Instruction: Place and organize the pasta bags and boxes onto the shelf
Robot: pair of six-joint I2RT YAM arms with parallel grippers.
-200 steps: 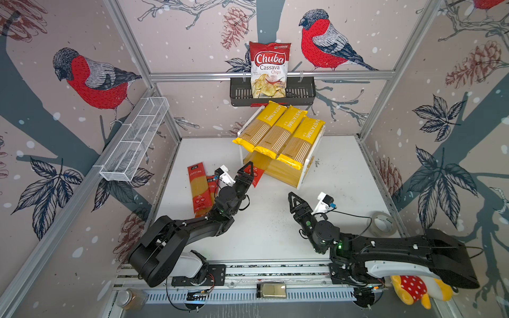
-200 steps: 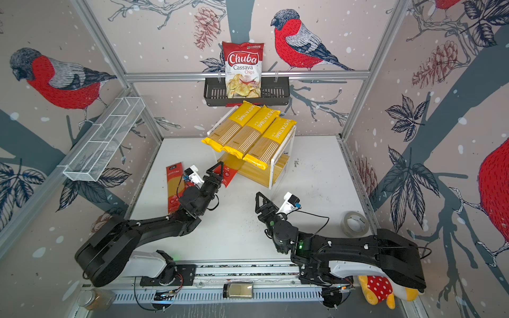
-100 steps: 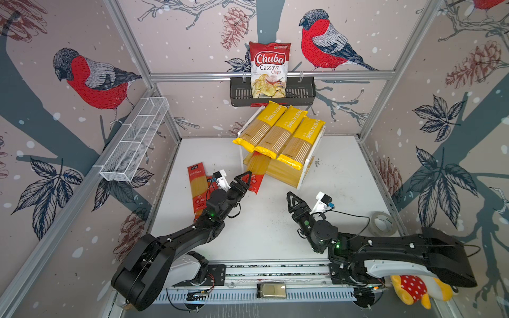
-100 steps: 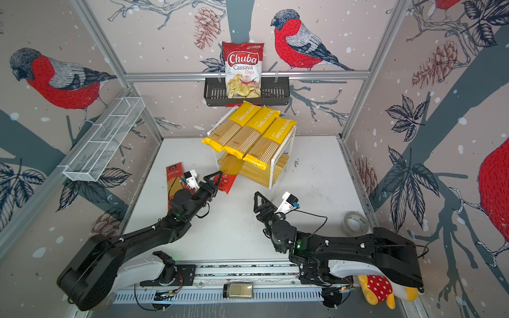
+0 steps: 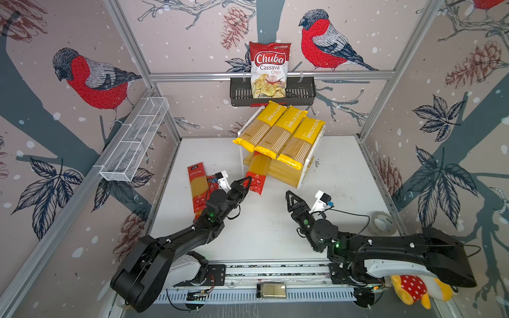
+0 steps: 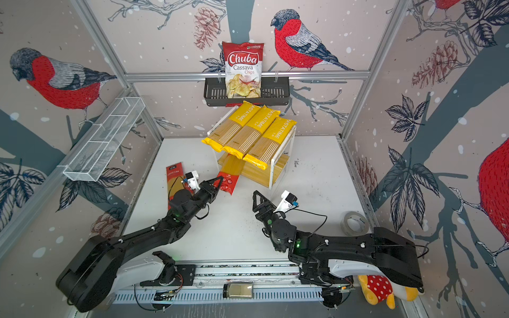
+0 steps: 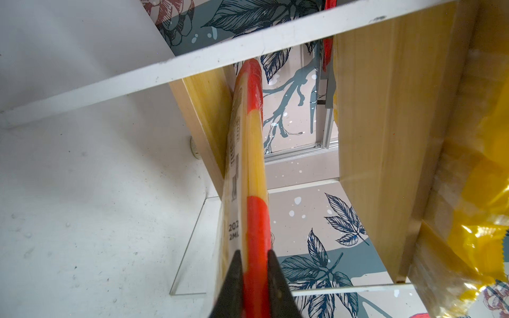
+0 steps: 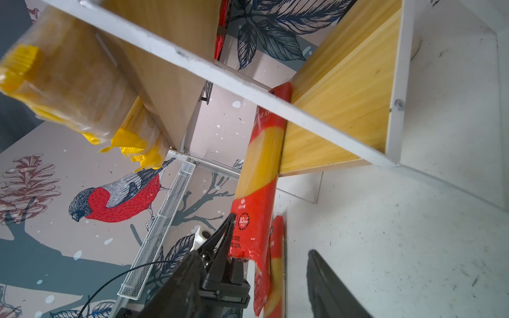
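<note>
Three yellow pasta bags (image 5: 278,132) (image 6: 249,132) lie side by side on the top tier of the shelf (image 5: 308,170) (image 6: 275,165). A red pasta pack (image 5: 257,170) (image 6: 230,176) (image 7: 254,165) (image 8: 259,170) slopes from the lower wooden board down towards the table. My left gripper (image 5: 249,180) (image 6: 219,180) (image 7: 254,256) is shut on its near red end. Two more red packs (image 5: 197,187) (image 6: 175,181) lie flat on the table left of that arm, one partly hidden under it. My right gripper (image 5: 289,198) (image 6: 257,198) (image 8: 252,256) is open and empty, right of the held pack.
A Chuba chips bag (image 5: 270,68) stands in the black wall basket (image 5: 300,93) above the shelf. A white wire mesh tray (image 5: 135,140) hangs on the left wall. A tape roll (image 5: 382,223) lies at the table's right edge, a plush toy (image 5: 413,289) at the front right.
My left gripper's jaws have closed on the near end of the red pack, and the left arm has drawn back towards the front and lower. The right arm has barely moved.
</note>
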